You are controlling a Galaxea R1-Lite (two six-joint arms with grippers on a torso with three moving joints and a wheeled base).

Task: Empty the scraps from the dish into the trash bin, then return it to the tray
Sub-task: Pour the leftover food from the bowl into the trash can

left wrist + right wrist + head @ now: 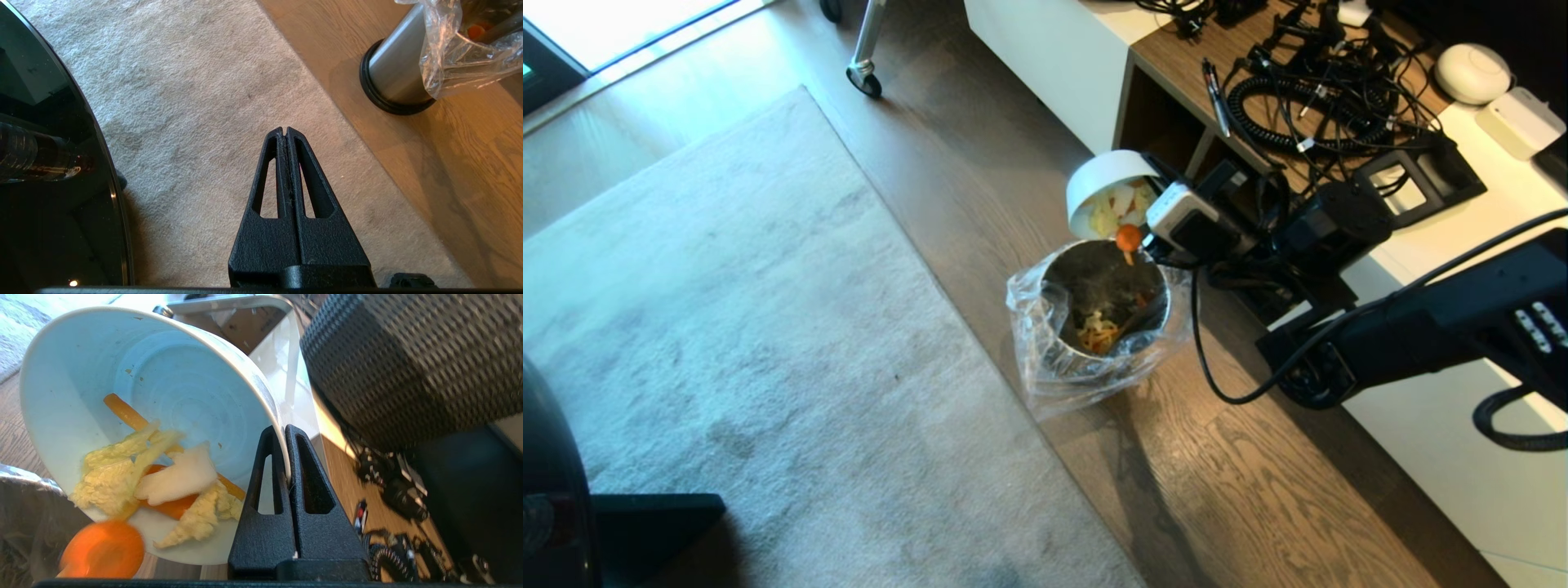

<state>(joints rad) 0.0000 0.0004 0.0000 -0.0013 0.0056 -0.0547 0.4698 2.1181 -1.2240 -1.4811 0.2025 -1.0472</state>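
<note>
The white dish [1098, 181] is tipped steeply on its side above the far rim of the steel trash bin [1104, 304], with my right gripper [284, 430] shut on its rim [261, 388]. Pale peel bits and orange strips, the scraps [163, 482], slide toward the lower lip. One carrot slice [1128, 238] [104, 549] falls off the lip over the bin's mouth. More scraps [1098, 331] lie at the bin's bottom. My left gripper [284, 130] is shut and empty over the carpet, away from the bin [396, 73]. The tray is out of view.
The bin's clear liner bag [1045, 359] hangs loosely over its rim. A low white and wood shelf unit [1176, 90] with tangled cables stands just behind the bin. A dark woven thing [412, 355] is close to my right wrist camera. The round black table's edge [110, 179] borders the grey carpet [727, 327].
</note>
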